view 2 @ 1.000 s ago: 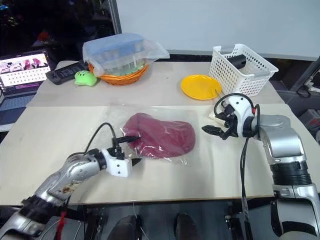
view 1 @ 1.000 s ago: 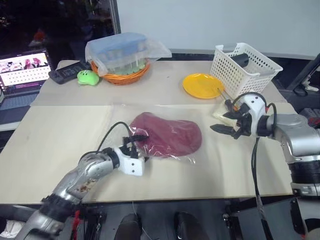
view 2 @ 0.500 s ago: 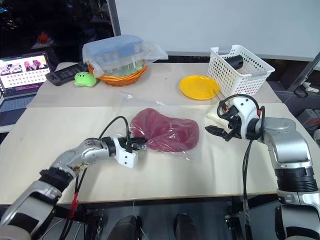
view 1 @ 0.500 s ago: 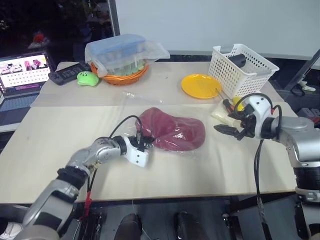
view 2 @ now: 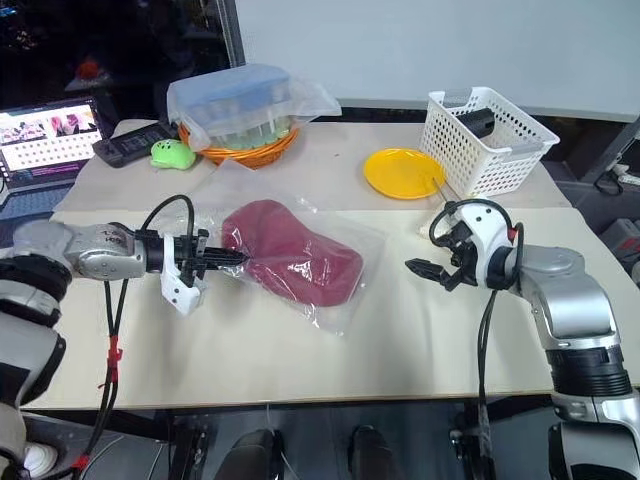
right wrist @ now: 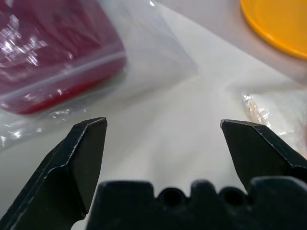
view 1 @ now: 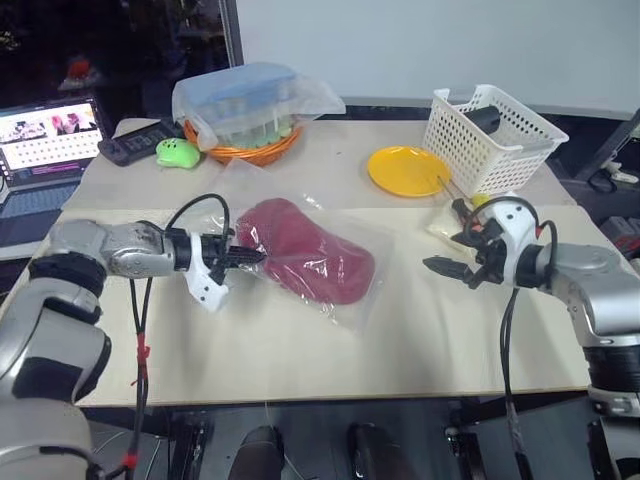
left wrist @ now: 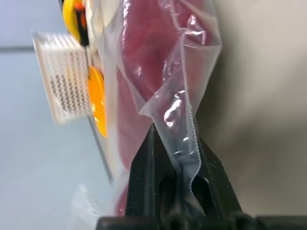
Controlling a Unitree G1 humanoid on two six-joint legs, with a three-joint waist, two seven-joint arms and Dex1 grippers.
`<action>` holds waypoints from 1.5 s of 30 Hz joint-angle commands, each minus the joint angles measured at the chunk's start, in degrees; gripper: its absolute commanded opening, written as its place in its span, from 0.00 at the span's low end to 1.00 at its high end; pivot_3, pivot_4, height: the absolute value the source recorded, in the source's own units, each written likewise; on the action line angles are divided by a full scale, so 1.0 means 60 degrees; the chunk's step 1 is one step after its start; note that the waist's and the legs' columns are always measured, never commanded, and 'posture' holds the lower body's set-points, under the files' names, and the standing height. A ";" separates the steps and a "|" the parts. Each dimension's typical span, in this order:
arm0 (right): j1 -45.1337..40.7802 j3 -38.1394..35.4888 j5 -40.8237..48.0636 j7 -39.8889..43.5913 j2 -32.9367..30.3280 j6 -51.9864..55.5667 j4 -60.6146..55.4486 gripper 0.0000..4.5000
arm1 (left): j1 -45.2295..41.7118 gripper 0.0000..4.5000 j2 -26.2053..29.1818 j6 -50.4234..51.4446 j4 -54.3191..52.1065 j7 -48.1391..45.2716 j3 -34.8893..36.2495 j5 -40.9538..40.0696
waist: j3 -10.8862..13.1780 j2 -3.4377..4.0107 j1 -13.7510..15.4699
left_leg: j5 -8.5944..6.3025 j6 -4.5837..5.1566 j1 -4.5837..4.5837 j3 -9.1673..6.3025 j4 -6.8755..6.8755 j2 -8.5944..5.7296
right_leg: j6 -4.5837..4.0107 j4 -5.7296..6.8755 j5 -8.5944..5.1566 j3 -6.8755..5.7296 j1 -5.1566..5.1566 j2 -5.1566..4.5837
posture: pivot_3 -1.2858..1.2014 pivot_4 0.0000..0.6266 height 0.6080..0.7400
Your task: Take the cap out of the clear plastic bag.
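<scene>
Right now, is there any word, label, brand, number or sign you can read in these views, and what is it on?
None can be read.
Laptop screen: small pictures above rows of marks, too small to read.
Cap inside the clear plastic bag: no legible mark.

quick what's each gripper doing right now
Left gripper: shut on the bag edge.
Right gripper: open, empty.

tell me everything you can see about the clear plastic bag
The clear plastic bag is transparent, crinkly and shiny with creases, with a zip-type strip along one edge. It lies on the pale table with the dark red cap still inside. The left hand is shut on its edge nearest that hand. The open right hand hovers apart from it.
</scene>
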 commanded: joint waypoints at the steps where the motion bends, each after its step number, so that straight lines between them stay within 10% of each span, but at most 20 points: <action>1: 0.0117 -0.0563 0.0141 -0.0182 -0.0265 0.0006 -0.0519 1.00 | -0.0851 0.02 -0.0129 -0.0047 -0.0432 0.3460 -0.1349 0.2095 | 0.0001 -0.0002 0.0051 | 0.0000 0.0000 -0.0008 0.0001 0.0001 -0.0002 | 0.0001 0.0007 0.0000 0.0001 -0.0012 -0.0001 | 0.52 0.24 1.00; 14: 0.0799 -0.1067 0.0389 -0.0472 -0.0585 0.0489 -0.1313 1.00 | -0.2086 0.02 -0.1711 0.2817 0.1219 1.1705 -0.6754 0.6096 | 0.0005 -0.0009 0.0063 | 0.0002 -0.0006 -0.0061 -0.0001 0.0015 -0.0015 | 0.0027 0.0051 -0.0013 0.0008 -0.0097 0.0001 | 0.52 0.24 1.00; 27: 0.0340 -0.0577 0.0299 -0.0534 -0.0479 0.0252 -0.0906 1.00 | -0.2723 0.98 -0.1964 0.2742 0.2572 1.1039 -0.7147 0.5119 | 0.0039 -0.0069 0.0188 | 0.0003 -0.0033 -0.0073 -0.0009 0.0078 -0.0032 | 0.0035 0.0113 -0.0020 0.0021 -0.0103 -0.0011 | 0.52 0.24 1.00; 32: 0.0232 -0.0237 0.0359 -0.0308 -0.0501 0.0243 -0.0907 1.00 | -0.2429 0.99 -0.1065 0.1656 0.2879 0.9415 -0.6585 0.4140 | 0.0041 -0.0073 0.0027 | 0.0008 -0.0026 -0.0069 -0.0011 0.0073 -0.0026 | 0.0028 0.0129 -0.0021 0.0021 -0.0111 -0.0004 | 0.52 0.24 1.00; 39: -0.0236 0.0230 0.0155 -0.0220 -0.0199 -0.0219 -0.0281 1.00 | -0.1662 0.99 0.0080 -0.1721 0.4975 0.4053 -0.3642 0.0793 | 0.0042 -0.0073 0.0043 | 0.0010 -0.0025 -0.0069 -0.0007 0.0084 -0.0026 | 0.0003 0.0129 -0.0005 0.0019 -0.0106 -0.0008 | 0.52 0.24 1.00; 45: -0.0819 0.0638 -0.0024 0.0044 0.0160 -0.0861 0.0557 1.00 | -0.1372 0.99 0.0923 -0.0589 1.0280 -0.5722 0.7214 -0.1215 | 0.0043 -0.0085 -0.0022 | 0.0007 -0.0017 -0.0092 -0.0005 0.0120 -0.0017 | -0.0035 0.0127 0.0016 -0.0002 -0.0107 -0.0007 | 0.52 0.24 1.00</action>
